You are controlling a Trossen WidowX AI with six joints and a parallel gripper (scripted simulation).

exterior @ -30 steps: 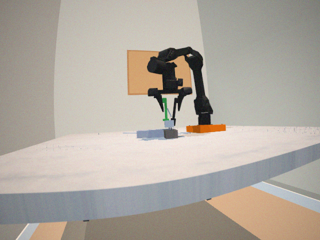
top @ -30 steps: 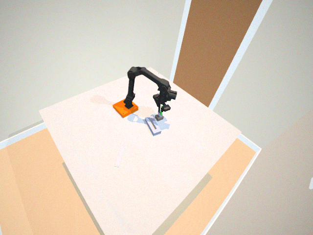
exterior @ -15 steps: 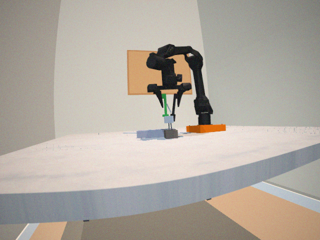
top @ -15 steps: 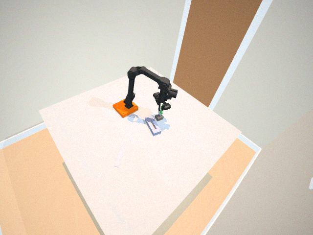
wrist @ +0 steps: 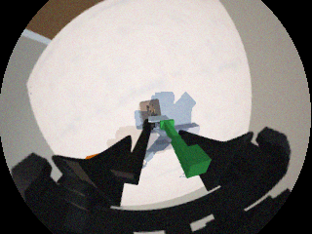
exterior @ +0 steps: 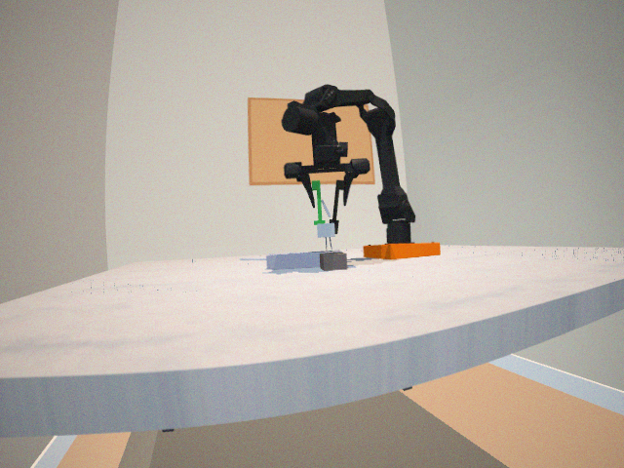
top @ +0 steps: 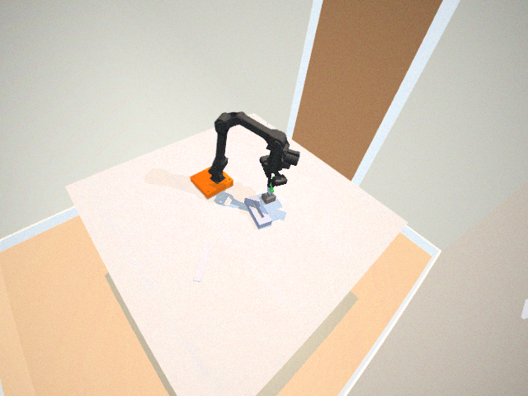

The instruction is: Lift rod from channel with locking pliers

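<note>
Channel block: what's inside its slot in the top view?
A thin dark grey strip, probably the rod, shows inside the channel block. Its underside and the slot's floor cannot be seen.

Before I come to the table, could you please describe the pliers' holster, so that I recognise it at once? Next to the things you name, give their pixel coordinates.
Find the orange base plate [top: 200,181] [exterior: 412,250] under the black arm. Beyond it stands a long pale blue-grey channel block [top: 264,222] [exterior: 292,260]. The holster [top: 269,198] [exterior: 332,261] is the small block beside its end, under the pliers; unlike the channel block, it is dark grey-brown and much shorter.
</note>
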